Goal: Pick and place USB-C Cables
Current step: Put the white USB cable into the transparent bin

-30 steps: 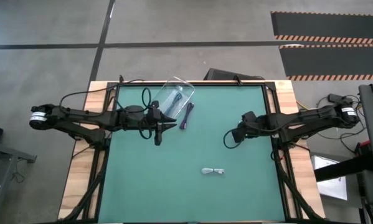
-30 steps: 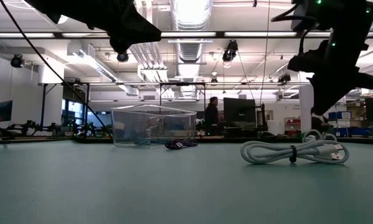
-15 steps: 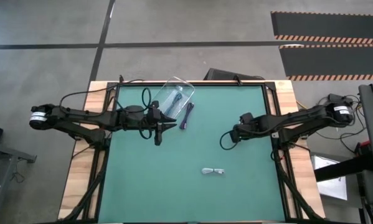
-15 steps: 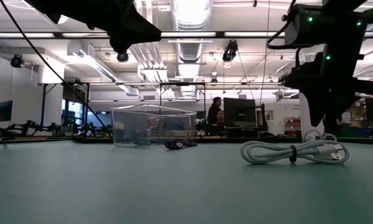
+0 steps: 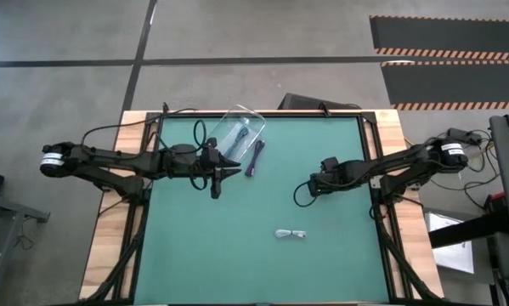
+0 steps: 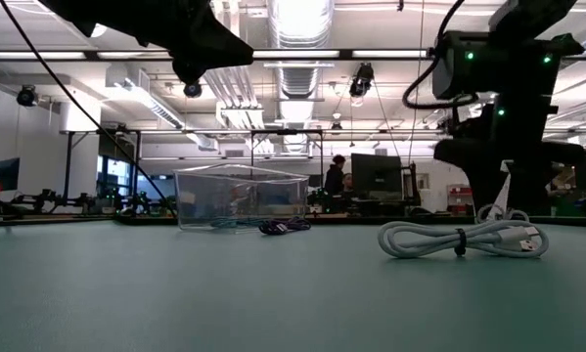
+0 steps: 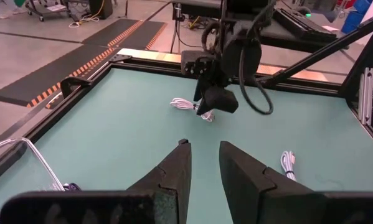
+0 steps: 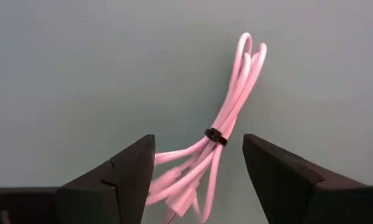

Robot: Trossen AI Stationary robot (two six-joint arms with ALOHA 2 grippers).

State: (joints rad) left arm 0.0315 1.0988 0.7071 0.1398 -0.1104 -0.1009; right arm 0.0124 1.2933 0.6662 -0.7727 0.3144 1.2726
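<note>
My right gripper [image 8: 198, 142] is open and points down over a white USB-C cable bundle [image 8: 218, 149] that lies flat on the green mat. Its fingers stand on either side of the bundle and do not touch it. In the high view the right gripper [image 5: 308, 189] hides that bundle. A second white bundle [image 5: 291, 234] lies nearer the table's front. A dark purple bundle [image 5: 255, 158] lies beside the clear box [image 5: 240, 130], and a dark thing shows inside the box. My left gripper [image 5: 216, 178] hangs empty near the box, its fingers slightly apart [image 7: 203, 146].
The clear plastic box stands at the far left-middle of the mat. The table has a raised black frame [image 5: 373, 161] around the mat. The robot's black wires loop beside each wrist. In the low view a person [image 6: 336, 181] stands far off in the room.
My right gripper has moved down over the white bundle. The cables and the box have stayed in place.
</note>
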